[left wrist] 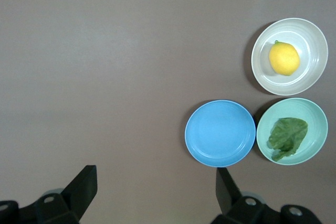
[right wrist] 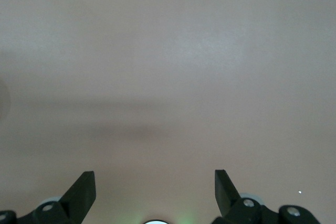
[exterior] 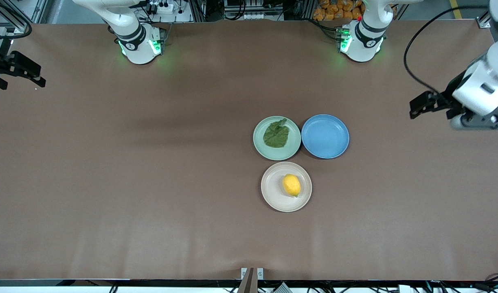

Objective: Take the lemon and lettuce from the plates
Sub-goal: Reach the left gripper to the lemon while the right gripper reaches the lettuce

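The yellow lemon (exterior: 291, 185) lies on the cream plate (exterior: 273, 191) in the middle of the table. The dark green lettuce (exterior: 276, 134) lies flat on the mint green plate (exterior: 287, 151), farther from the front camera than the cream plate. My left gripper (exterior: 420, 106) hangs open and empty in the air at the left arm's end of the table. Its wrist view (left wrist: 156, 182) shows the lemon (left wrist: 284, 58), the lettuce (left wrist: 286, 137) and both plates (left wrist: 310, 80) (left wrist: 315, 116) well away from it. My right gripper (exterior: 39, 77) is open and empty at the right arm's end (right wrist: 156, 182), over bare table.
An empty blue plate (exterior: 325, 136) sits beside the mint plate, toward the left arm's end, and shows in the left wrist view (left wrist: 220, 133). The three plates almost touch. The brown table (exterior: 151, 183) spreads wide around them. The arms' bases stand along the table's edge farthest from the front camera.
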You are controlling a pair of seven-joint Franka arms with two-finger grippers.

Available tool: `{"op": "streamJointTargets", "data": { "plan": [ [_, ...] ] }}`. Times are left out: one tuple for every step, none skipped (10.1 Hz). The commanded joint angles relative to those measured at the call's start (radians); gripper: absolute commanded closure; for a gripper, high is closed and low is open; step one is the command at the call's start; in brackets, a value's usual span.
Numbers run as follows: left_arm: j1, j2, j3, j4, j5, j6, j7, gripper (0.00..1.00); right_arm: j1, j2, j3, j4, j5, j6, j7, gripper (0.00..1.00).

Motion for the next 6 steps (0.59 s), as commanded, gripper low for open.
{"op": "streamJointTargets", "data": {
  "plan": [
    [-0.059,0.122,0.000,0.042,-0.002,0.065,-0.161,0.00,0.013,-0.021,-0.005,-0.026,0.003,0.008,-0.016,0.00],
    [-0.078,0.171,0.000,0.066,-0.002,0.108,-0.224,0.00,0.032,-0.007,-0.005,-0.028,0.003,0.012,-0.004,0.00],
    [-0.084,0.211,-0.002,0.092,-0.002,0.137,-0.267,0.00,0.052,0.008,-0.004,-0.028,0.003,0.021,-0.002,0.00],
    [-0.105,0.248,0.000,0.101,-0.002,0.166,-0.312,0.00,0.091,0.028,-0.002,-0.026,0.004,0.026,0.027,0.00],
    [-0.119,0.286,0.000,0.101,-0.002,0.221,-0.366,0.00,0.137,0.051,0.003,-0.023,0.006,0.032,0.106,0.00],
    [-0.151,0.338,0.000,0.101,-0.002,0.302,-0.421,0.00,0.196,0.091,0.025,-0.023,0.007,0.060,0.202,0.00]
  ]
}}
